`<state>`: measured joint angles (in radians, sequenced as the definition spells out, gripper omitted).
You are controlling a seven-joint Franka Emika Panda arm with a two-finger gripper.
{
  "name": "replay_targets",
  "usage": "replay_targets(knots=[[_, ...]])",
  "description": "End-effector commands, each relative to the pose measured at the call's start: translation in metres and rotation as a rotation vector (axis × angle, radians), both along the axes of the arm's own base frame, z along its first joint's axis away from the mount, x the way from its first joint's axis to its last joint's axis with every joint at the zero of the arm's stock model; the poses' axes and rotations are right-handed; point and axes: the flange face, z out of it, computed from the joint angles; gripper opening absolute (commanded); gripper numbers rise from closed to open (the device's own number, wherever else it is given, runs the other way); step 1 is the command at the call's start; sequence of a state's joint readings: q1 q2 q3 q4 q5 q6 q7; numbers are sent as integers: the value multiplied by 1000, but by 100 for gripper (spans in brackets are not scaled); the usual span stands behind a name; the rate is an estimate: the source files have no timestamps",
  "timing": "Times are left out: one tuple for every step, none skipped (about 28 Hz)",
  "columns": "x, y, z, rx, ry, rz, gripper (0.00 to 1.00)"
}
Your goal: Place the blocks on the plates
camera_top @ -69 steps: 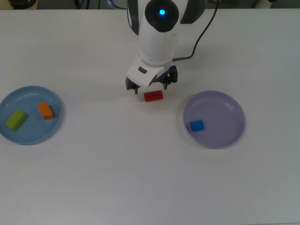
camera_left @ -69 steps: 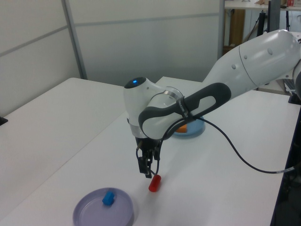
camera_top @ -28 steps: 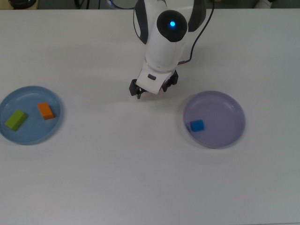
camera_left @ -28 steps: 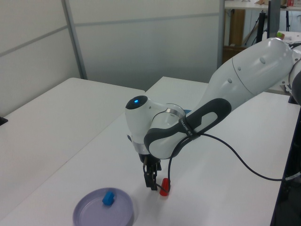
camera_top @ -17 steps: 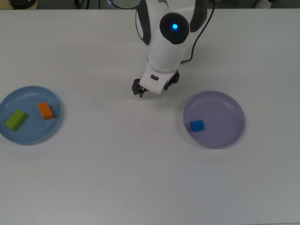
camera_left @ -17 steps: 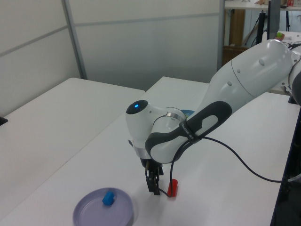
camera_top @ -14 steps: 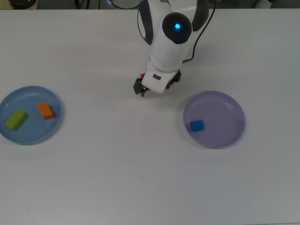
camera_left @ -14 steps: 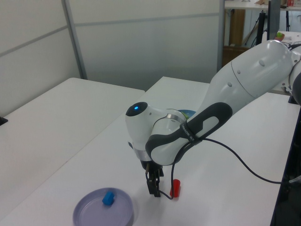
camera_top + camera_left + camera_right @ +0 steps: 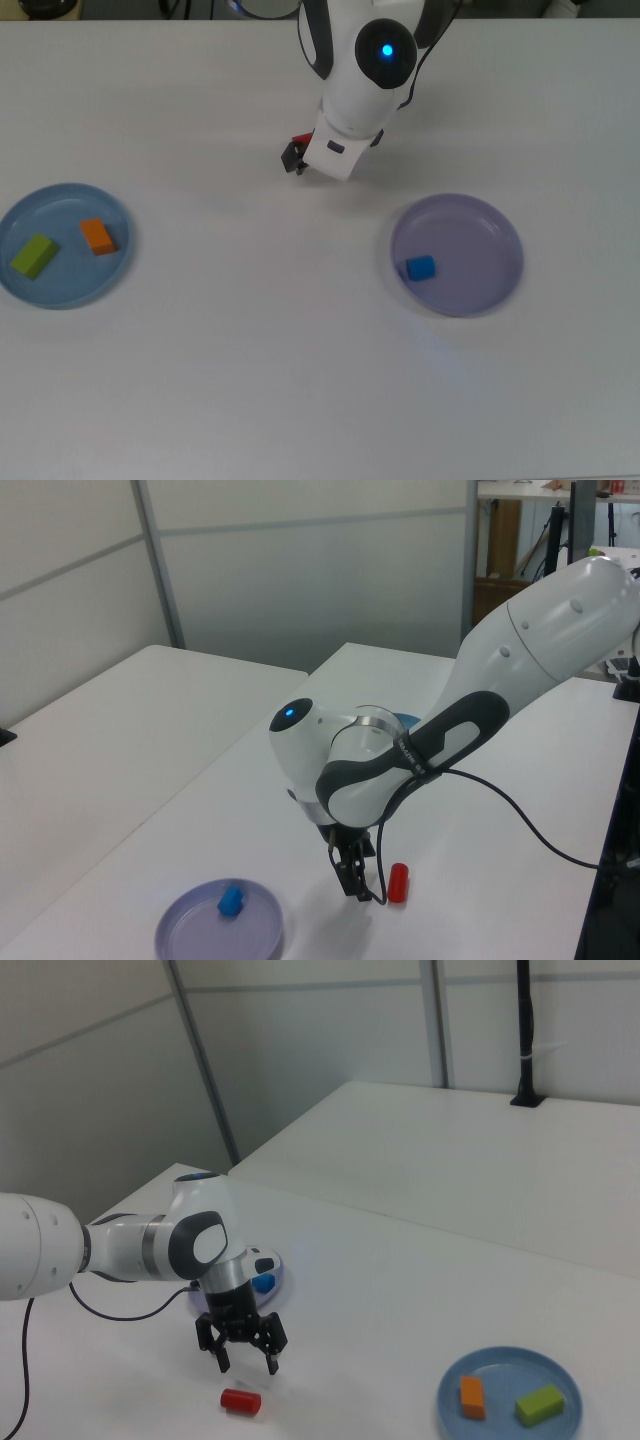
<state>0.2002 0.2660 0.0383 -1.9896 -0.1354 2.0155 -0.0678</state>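
The red block (image 9: 241,1401) lies on its side on the white table, just apart from my gripper (image 9: 246,1363), which hangs open over the table with nothing between its fingers. In the left view the red block (image 9: 398,882) sits just right of the gripper (image 9: 358,883). In the top view only a sliver of the red block (image 9: 300,140) shows beside the wrist. The light blue plate (image 9: 62,290) holds the green block (image 9: 35,256) and the orange block (image 9: 97,236). The lavender plate (image 9: 470,225) holds the blue block (image 9: 420,267).
The white arm (image 9: 365,70) reaches in from the top view's top edge, trailing a black cable (image 9: 520,820). A second white table (image 9: 480,1150) stands behind in the right view. Bare tabletop (image 9: 260,330) lies between the two plates.
The red block has slid from below the gripper towards the top view's top, and rightwards in the left view. The gripper dropped low, shifted with it, and stays open and empty.
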Motion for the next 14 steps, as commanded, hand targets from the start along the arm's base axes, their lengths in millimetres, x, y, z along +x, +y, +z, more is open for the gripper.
replay_targets(knots=[[3,-7,28,-4,-25,-19,100],[5,-7,33,-11,-20,-37,100],[2,-11,41,-43,27,-55,100],[-2,-14,43,-60,61,-57,100],[-6,-16,44,-71,85,-53,100],[-8,-20,44,-79,101,-53,100],[-10,-22,42,-84,113,-53,100],[-12,-22,41,-88,125,-52,100],[-14,-24,39,-96,134,-64,100],[-14,-25,39,-98,140,-68,100],[-15,-27,40,-104,147,-70,100],[-17,-25,42,-116,158,-62,100],[-21,-28,43,-159,185,-48,100],[-23,-31,44,-184,200,-43,100]])
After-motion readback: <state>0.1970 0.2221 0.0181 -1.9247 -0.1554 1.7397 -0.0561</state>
